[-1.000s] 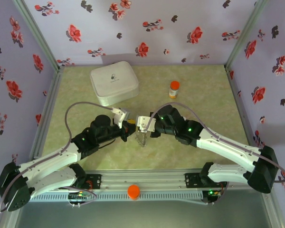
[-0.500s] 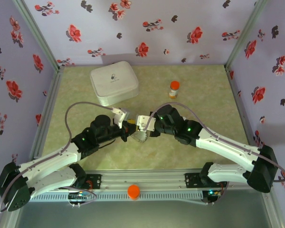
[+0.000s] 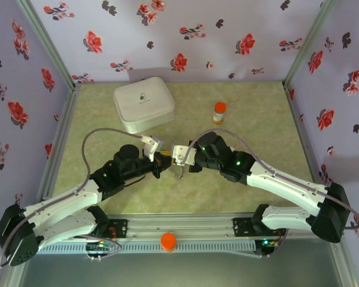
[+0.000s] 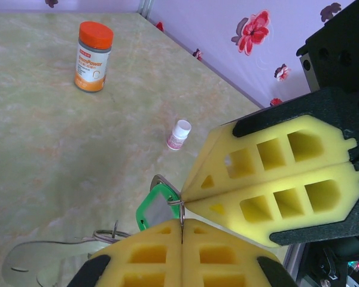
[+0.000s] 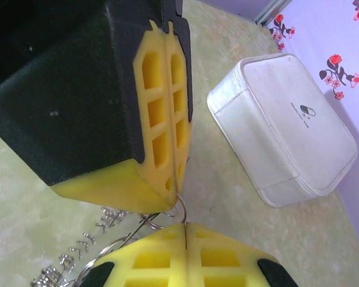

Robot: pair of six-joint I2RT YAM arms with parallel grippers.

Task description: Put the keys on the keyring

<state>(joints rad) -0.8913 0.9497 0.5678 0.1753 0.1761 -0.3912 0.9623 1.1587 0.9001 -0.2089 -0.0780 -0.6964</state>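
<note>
Pinching green key (image 4: 156, 207) ring (image 4: 180, 207): left gripper (image 4: 181, 232), right gripper (image 4: 190, 200).

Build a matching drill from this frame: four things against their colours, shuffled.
Things:
A. pill bottle cap
B. case
C. key head at the tool tips
D. left tool's pads

Colours:
1. green
2. yellow
3. white
4. orange

Pairs: A-4, B-3, C-1, D-2
</note>
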